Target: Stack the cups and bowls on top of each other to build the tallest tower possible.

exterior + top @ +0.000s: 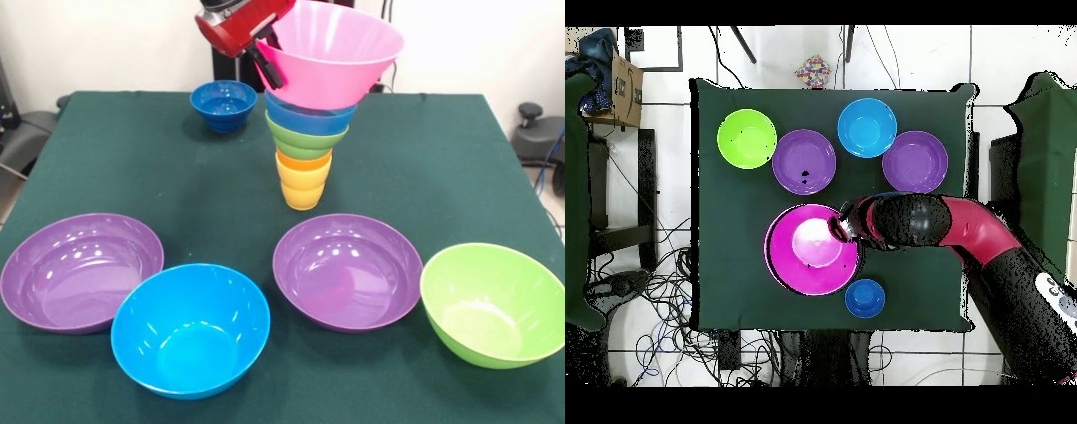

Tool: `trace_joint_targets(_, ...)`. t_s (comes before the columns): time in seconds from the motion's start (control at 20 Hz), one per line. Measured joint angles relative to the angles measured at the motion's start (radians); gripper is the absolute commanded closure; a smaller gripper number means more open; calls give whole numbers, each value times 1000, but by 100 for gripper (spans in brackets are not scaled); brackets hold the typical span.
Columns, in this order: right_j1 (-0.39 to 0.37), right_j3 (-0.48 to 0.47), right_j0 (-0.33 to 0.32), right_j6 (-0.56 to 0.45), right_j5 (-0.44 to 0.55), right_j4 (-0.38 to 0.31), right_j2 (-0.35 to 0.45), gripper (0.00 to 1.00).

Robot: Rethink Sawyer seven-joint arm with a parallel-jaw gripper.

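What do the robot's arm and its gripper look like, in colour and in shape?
The arm is thick and rounded, glossy red with black sections; in the overhead view its far link is black, with a small light marking near the picture's right edge. At the wrist sits a red housing with a grey metal part on top. The gripper is black and slender.

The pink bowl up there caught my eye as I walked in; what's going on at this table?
The robot's gripper holds the large pink bowl by its rim, tilted, atop the tower of cups and small bowls. A small dark blue bowl sits beside the tower; two purple bowls, a blue bowl and a green bowl wait unstacked.
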Motion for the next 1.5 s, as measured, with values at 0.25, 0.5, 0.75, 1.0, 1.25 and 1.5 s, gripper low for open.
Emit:
trace_joint_targets(0.25,0,0,7,0,0,0,0,100)
trace_joint_targets(0.5,0,0,17,0,0,0,0,100)
trace_joint_targets(0.75,0,0,26,0,0,0,0,100)
trace_joint_targets(1.0,0,-5,32,0,0,0,0,100)
trace_joint_targets(1.25,0,-21,33,0,0,0,0,100)
trace_joint_targets(1.5,0,-42,39,0,0,0,0,100)
